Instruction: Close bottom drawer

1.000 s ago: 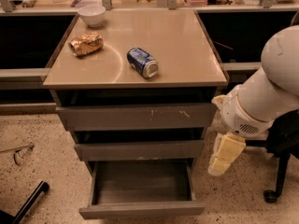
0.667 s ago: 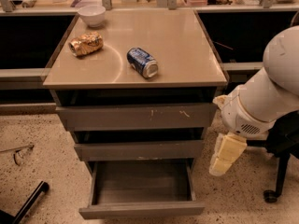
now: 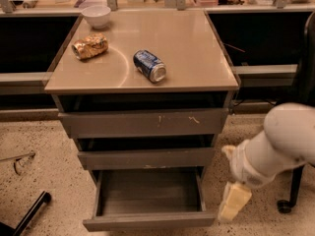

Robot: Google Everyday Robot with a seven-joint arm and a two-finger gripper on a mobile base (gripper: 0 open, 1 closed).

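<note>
The bottom drawer (image 3: 147,221) of the grey-brown cabinet stands pulled far out, showing its shallow empty grey box and plain flat front. The middle drawer (image 3: 145,158) and the top drawer (image 3: 142,123) with white scratch marks stick out a little. My gripper (image 3: 233,201), cream-coloured, hangs low at the right of the cabinet, beside the bottom drawer's right front corner, apart from it. My white arm (image 3: 280,141) reaches in from the right.
On the cabinet top (image 3: 192,48) lie a blue can (image 3: 149,66) on its side, a crumpled can (image 3: 90,45) and a white bowl (image 3: 96,14). A chair wheel (image 3: 284,206) stands on the speckled floor at right. A dark bar (image 3: 29,214) lies at lower left.
The view has not shifted, so the cabinet still sits at the same place in the frame. My arm and gripper have dropped lower, to the level of the bottom drawer's front.
</note>
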